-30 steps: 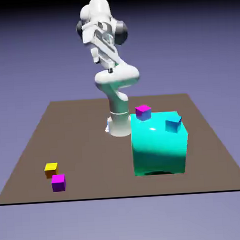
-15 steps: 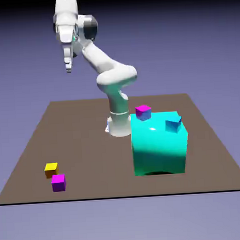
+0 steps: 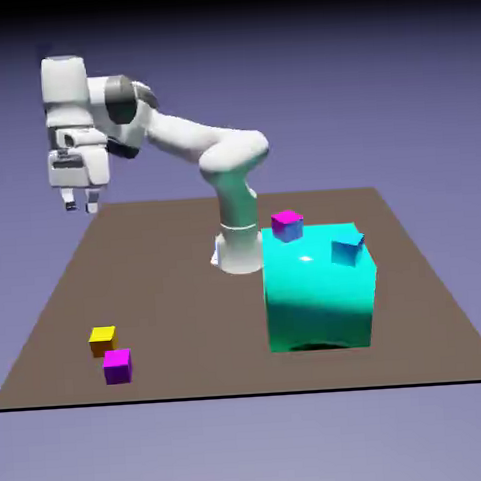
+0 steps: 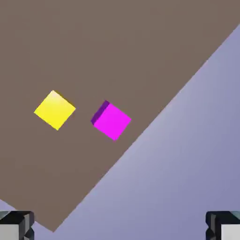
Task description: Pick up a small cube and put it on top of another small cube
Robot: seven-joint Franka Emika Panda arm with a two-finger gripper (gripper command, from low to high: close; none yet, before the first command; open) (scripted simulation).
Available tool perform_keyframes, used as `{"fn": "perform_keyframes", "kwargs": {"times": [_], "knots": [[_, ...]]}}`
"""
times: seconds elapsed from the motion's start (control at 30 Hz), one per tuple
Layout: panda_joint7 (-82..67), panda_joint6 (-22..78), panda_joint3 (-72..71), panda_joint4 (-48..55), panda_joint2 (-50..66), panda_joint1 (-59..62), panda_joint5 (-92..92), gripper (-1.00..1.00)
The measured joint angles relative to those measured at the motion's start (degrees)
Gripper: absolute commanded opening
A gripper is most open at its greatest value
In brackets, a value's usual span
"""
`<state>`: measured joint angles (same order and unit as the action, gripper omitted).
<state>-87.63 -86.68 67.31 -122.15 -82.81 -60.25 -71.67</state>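
Step in hand, as judged: the approach to the pick. The two-finger gripper (image 3: 80,206) hangs above the table (image 3: 189,318), fingers pointing down and spread wide, with nothing between them. No cube has been lifted.

The yellow-orange cube (image 3: 102,342), taken as the piece to be picked, sits on the tabletop below the gripper and nearer the camera than it. In the hand view it lies ahead of the fingertips, towards the left finger's side of that frame. The magenta-and-purple cube (image 4: 112,121) is just beside it, a narrow strip of tabletop between the two, and closer to the table edge.

The intended support, the magenta-topped cube with bluish sides (image 3: 288,226), is well apart from the gripper, towards the exterior view's right and lower than the fingers. It appears to rest on the large teal block (image 3: 319,298), as does the small blue cube (image 3: 348,249).

Next move, as judged: carry the open gripper over the yellow-orange cube, turn the fingers square to two opposite faces, descend, then close. In the hand view the cube's sides run diagonal to the finger line. Noted risk: a finger could strike or push the neighbouring magenta-and-purple cube on the way down.
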Motion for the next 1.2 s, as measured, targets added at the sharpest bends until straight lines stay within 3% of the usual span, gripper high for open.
{"fn": "perform_keyframes", "kwargs": {"times": [0.53,0.67,0.7,0.9,1.2], "knots": [[-39.5,26.5,20.4,11.8,-15.2,-18.1,-21.8,0.00],[-40.4,22.2,26.7,9.6,-17.8,-14.5,-26.7,0.00],[-40.5,21.7,27.3,9.3,-18.1,-14.1,-27.3,-1.00],[-39.3,26.1,19.5,11.1,-14.0,-18.3,-20.2,-1.00],[-35.2,20.5,6.7,2.2,3.0,-21.7,2.2,-1.00]]}}
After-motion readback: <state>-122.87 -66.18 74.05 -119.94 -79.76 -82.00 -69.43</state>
